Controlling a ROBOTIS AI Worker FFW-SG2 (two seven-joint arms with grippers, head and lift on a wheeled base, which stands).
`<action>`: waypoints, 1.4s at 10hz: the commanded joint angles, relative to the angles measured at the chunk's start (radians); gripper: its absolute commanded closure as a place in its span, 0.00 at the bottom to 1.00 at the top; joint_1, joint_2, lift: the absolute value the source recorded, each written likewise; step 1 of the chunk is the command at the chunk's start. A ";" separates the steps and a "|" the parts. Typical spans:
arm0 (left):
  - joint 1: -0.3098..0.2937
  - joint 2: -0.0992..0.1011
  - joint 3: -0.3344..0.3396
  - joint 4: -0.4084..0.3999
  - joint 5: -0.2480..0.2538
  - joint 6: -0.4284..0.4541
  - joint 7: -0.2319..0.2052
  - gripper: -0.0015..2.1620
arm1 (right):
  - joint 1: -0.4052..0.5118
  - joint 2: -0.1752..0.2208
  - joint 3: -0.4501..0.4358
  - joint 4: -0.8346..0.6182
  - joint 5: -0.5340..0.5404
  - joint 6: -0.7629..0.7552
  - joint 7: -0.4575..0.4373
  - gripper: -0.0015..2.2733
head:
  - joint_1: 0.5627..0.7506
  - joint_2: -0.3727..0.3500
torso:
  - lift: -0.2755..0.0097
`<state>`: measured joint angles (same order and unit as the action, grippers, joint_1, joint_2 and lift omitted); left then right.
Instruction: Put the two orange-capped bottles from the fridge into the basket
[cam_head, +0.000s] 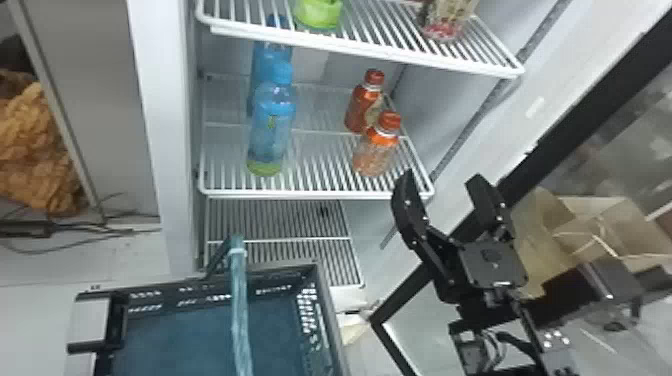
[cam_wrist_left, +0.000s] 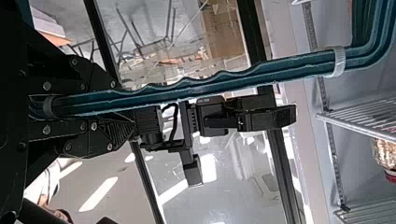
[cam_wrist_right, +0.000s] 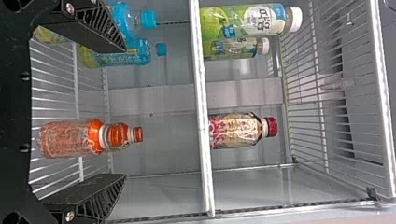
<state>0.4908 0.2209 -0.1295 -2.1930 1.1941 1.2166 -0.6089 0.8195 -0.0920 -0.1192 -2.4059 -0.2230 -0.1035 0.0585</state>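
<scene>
Orange-capped bottles (cam_head: 376, 150) stand one behind another on the shelf (cam_head: 310, 194). The right gripper (cam_head: 443, 176), wide open and empty, could topple both by entering crooked; the left gripper (cam_wrist_left: 124, 110) clamps the basket (cam_head: 272, 281) handle (cam_wrist_left: 210, 86).

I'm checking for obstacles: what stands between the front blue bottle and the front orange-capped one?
In the head view, the stretch of wire shelf between the front blue bottle and the front orange-capped bottle is bare.
</scene>
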 joint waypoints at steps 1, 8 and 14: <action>0.000 0.000 0.000 0.000 0.000 0.001 0.000 0.55 | -0.002 -0.002 0.002 -0.001 0.000 0.000 0.001 0.04 | 0.70 0.03 | 0.14; 0.002 0.000 0.002 0.000 -0.004 0.003 0.000 0.55 | -0.017 -0.002 -0.004 0.031 -0.006 -0.024 0.001 0.05 | 0.70 0.03 | 0.14; 0.010 -0.003 0.004 0.003 0.010 0.003 0.001 0.55 | -0.147 -0.003 -0.022 0.228 0.020 -0.051 0.032 0.05 | 0.70 0.03 | 0.14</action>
<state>0.4993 0.2178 -0.1244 -2.1916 1.2009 1.2205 -0.6074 0.7013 -0.0947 -0.1378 -2.2194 -0.2158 -0.1394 0.0885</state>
